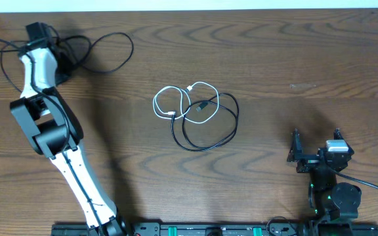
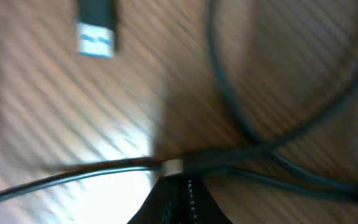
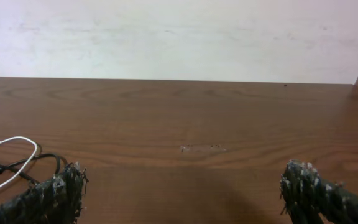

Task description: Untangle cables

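One long black cable (image 1: 131, 46) lies looped at the table's far left corner. My left gripper (image 1: 37, 31) is over it there. In the left wrist view the fingers (image 2: 179, 198) are pressed together, shut on this black cable (image 2: 92, 169) next to a small silver sleeve (image 2: 173, 166). Its USB plug (image 2: 96, 31) rests on the wood beyond. At the table's centre a white cable (image 1: 155, 105) and a second black cable (image 1: 236, 118) lie overlapped in loops. My right gripper (image 1: 315, 141) is open near the front right, with nothing between its fingers (image 3: 61, 193). The white cable (image 3: 17, 155) shows far to its left.
The left arm (image 1: 48, 124) stretches from the front edge to the far left corner. A thicker black cord (image 1: 373, 183) runs from the right arm's wrist. Bare wood (image 3: 197, 124) lies ahead of the right gripper up to the white wall (image 3: 179, 37).
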Available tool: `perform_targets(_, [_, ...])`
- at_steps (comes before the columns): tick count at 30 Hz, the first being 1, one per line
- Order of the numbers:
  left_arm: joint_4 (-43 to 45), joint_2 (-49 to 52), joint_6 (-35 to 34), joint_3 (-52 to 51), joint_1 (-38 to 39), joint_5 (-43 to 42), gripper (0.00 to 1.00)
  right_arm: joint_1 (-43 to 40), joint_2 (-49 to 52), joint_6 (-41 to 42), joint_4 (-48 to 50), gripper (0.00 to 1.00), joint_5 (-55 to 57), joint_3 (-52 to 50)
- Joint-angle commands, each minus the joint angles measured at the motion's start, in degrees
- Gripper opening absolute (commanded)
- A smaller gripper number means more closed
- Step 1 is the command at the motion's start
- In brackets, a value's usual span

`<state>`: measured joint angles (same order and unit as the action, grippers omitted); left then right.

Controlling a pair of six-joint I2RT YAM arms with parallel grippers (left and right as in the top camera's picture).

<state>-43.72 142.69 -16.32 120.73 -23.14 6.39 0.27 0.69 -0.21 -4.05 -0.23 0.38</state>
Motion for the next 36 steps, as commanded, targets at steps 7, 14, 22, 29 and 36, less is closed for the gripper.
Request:
perform_targets(7, [-2.1, -8.0, 3.0, 7.3, -1.4, -14.3, 0.07, 0.7, -0.2, 0.8, -0.3, 0.99, 0.0, -0.1])
perform_targets(14, [-10.3, -9.3, 2.1, 5.7, 1.1, -27.2, 0.08, 0.7, -0.1, 0.8, -0.3, 0.99, 0.0, -0.1])
perform_targets(22, [-15.2, -9.2, -4.0, -3.0, 7.3, -12.9, 0.07, 0.7, -0.1, 0.8, -0.3, 0.99, 0.1, -0.1])
perform_targets(29, [-13.4, -9.0, -6.2, -9.9, 10.8, -12.9, 0.08, 0.7, -0.1, 0.8, -0.3, 0.99, 0.0, -0.1])
perform_targets(36, [-5.3, -9.0, -9.1, -15.5, 11.0, -12.6, 0.07, 0.7, -0.1, 0.8, -0.3, 0.99, 0.0, -0.1])
